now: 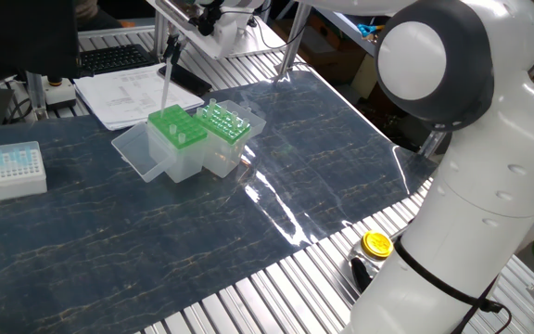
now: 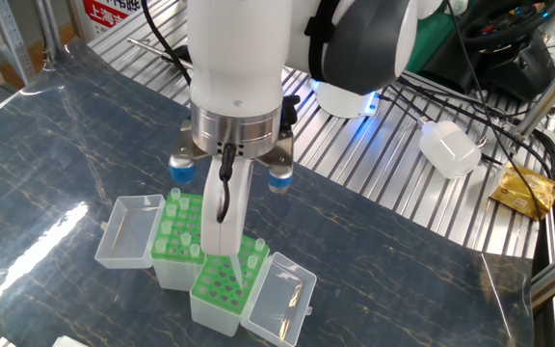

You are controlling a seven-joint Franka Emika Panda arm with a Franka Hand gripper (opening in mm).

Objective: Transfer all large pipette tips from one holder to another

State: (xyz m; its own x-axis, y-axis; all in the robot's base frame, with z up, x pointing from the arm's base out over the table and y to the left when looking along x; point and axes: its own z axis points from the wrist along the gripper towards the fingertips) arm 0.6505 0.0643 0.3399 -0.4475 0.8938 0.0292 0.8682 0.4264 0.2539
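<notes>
Two green tip holders stand side by side with their clear lids open. The left holder (image 2: 174, 229) (image 1: 176, 127) carries several large pipette tips (image 2: 187, 240). The right holder (image 2: 222, 282) (image 1: 222, 120) has a few tips (image 2: 258, 249) at its far edge. My gripper (image 2: 223, 243) (image 1: 169, 54) hangs above the two holders, where they meet. It is shut on one large pipette tip (image 1: 165, 88), a thin clear cone that hangs down from the fingers with its point just above the green tops. In the other fixed view the fingers hide most of that tip.
A small white box of short bluish tips (image 1: 9, 170) stands at the left. Papers (image 1: 123, 93) lie behind the holders. The open lids (image 2: 127, 231) (image 2: 279, 298) flank the holders. A yellow cap (image 1: 376, 244) lies near my base. A white bottle (image 2: 449, 149) lies on the slatted table.
</notes>
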